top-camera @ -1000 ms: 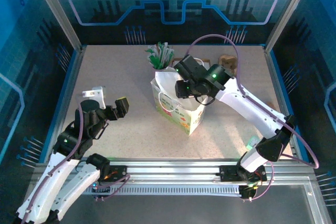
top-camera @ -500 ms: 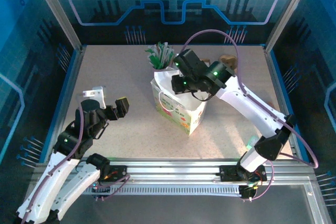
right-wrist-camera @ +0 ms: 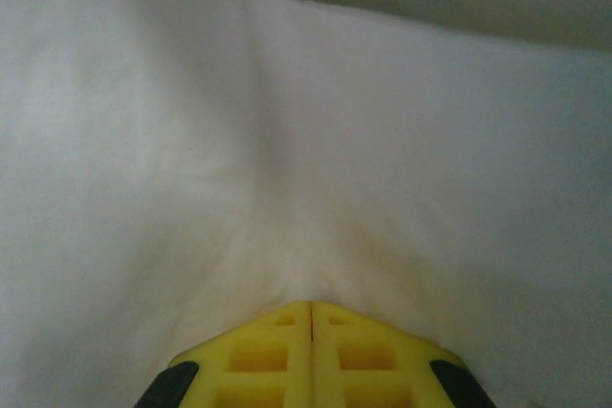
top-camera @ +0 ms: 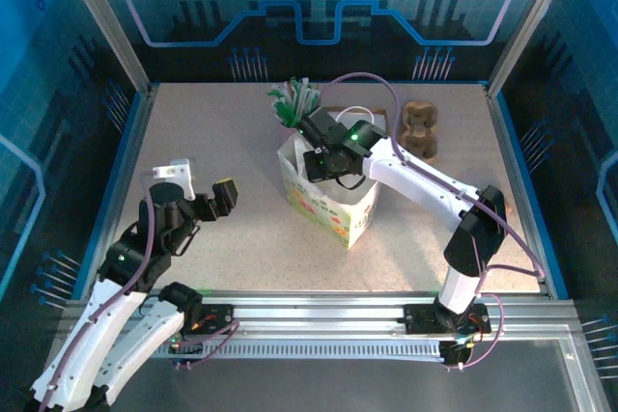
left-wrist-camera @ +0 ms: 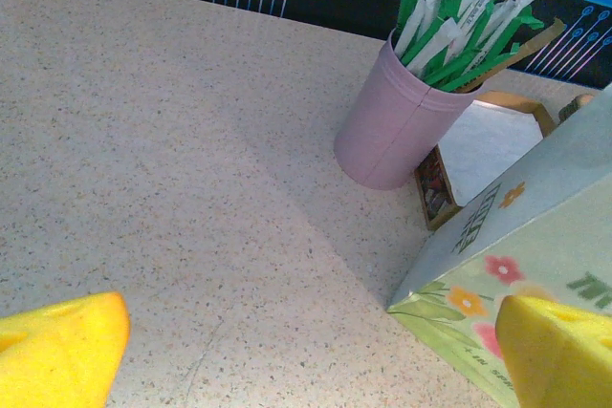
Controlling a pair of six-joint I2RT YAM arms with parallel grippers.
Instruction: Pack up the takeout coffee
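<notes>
Setting: a speckled beige bench (top-camera: pixel 193 132) inside a blue-lit, walled enclosure.
Top view: the right tool (top-camera: pixel 319 163) reaches into the mouth of the flowered white bag (top-camera: pixel 340 214) at frame centre. The pink cup of sachets (top-camera: pixel 293 108) stands just behind the bag, and the brown carrier (top-camera: pixel 420 129) sits at upper right. The left tool (top-camera: pixel 200 183) hangs at the left, fingers wide apart and holding nothing.
Takeout coffee: hidden; I judge it to be down inside the bag, beneath the right tool.
Left wrist view: adds the bag's printed side and how near the pink cup stands to it.
Right wrist view: the pads (right-wrist-camera: pixel 277 355) are pressed together, with white paper creasing toward them. I cannot tell whether a fold is nipped.
Doing it well: move the right tool slowly and straight, so the light bag neither tips nor drags into the pink cup.
</notes>
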